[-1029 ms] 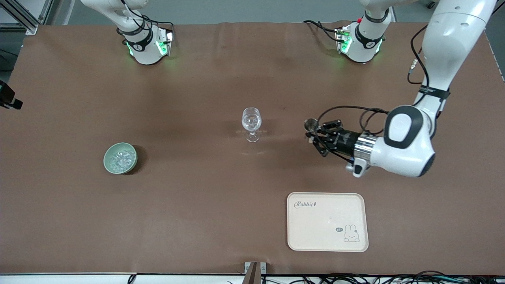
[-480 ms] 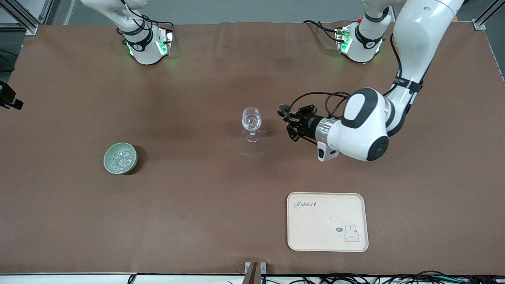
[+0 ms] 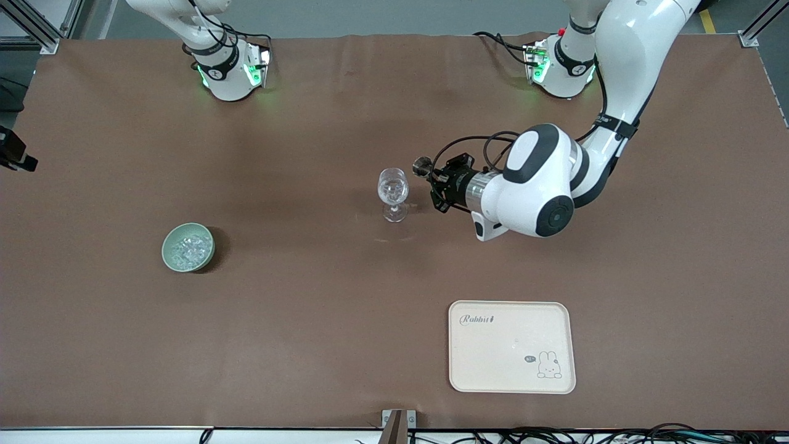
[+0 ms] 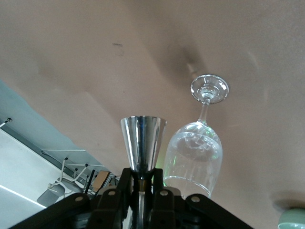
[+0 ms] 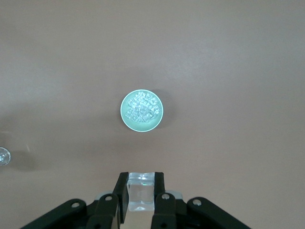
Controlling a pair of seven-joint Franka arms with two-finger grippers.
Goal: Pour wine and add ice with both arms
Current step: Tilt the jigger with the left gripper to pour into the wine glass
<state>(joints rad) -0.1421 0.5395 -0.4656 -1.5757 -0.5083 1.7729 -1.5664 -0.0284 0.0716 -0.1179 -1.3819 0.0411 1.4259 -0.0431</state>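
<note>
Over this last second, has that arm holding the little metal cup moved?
Yes. The left gripper, shut on the metal cup, has swung toward the wine glass, away from the tray.

Left arm [image 3: 622,68] reaches out from its base, elbow bent, wrist tilted down; left gripper [image 3: 428,174] is clamped on a metal cup [image 4: 143,141]; right gripper [image 5: 140,191], raised high, pinches an ice cube [image 5: 141,192].

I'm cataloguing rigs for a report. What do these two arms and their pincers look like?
Both arms are glossy white with rounded, bulky joints and black joint bands; loose black cables loop near the left wrist. Green lights glow at both bases. Each pincer, left pincer and right pincer, is black, with two fingers and visible screw heads.
</note>
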